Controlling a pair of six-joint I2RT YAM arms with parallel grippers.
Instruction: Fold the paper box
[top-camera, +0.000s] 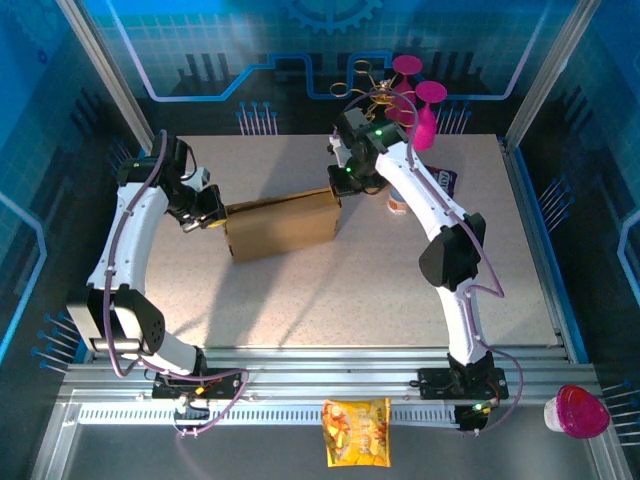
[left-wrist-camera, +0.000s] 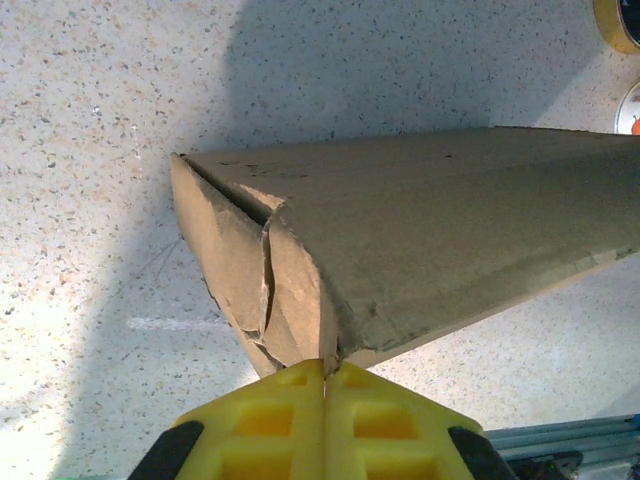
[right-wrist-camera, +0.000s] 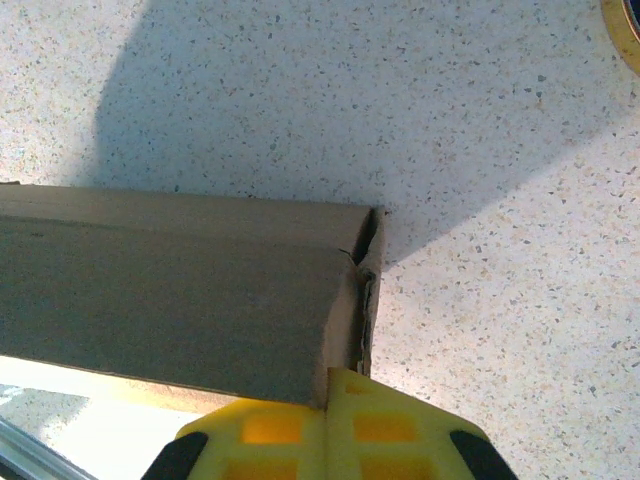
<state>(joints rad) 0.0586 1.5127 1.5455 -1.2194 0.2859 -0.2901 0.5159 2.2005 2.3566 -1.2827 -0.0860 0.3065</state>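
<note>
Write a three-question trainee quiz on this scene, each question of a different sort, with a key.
1. True or false: the paper box lies on the table with the left claw at one end and the right claw at the other.
2. Where is the snack bag? A, on the paper box; B, at the near edge between the arm bases; C, in the right claw.
3. Fill in: the jaws of both claws are ____.
Key: 1 false; 2 B; 3 shut.
</note>
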